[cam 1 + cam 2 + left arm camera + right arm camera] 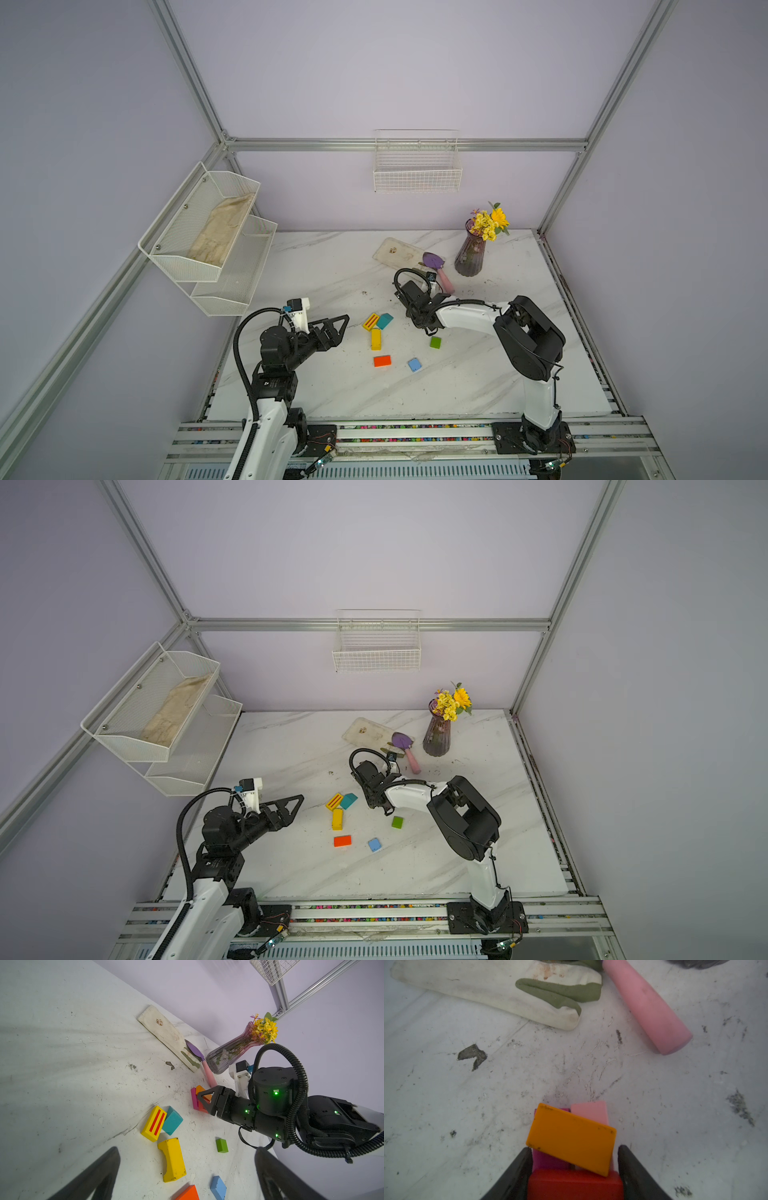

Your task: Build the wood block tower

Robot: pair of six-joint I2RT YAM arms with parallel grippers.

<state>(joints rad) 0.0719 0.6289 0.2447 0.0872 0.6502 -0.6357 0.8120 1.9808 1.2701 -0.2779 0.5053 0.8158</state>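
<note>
Right end effector (pixel 574 1148): clamped on red block (pixel 575 1184) of low tower (pixel 194 1101); orange block (pixel 571 1138) above, long axis skewed across.
Left end effector (pixel 343 328): spread wide, nearer to loose yellow striped block (pixel 370 321), straight ahead on counter (pixel 332 386).

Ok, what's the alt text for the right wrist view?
The right gripper is closed on a red block, with an orange block lying askew over a magenta block and a pink block. Beyond them, on the scuffed marble table, lie a white-and-green glove and a pink trowel handle.
</note>
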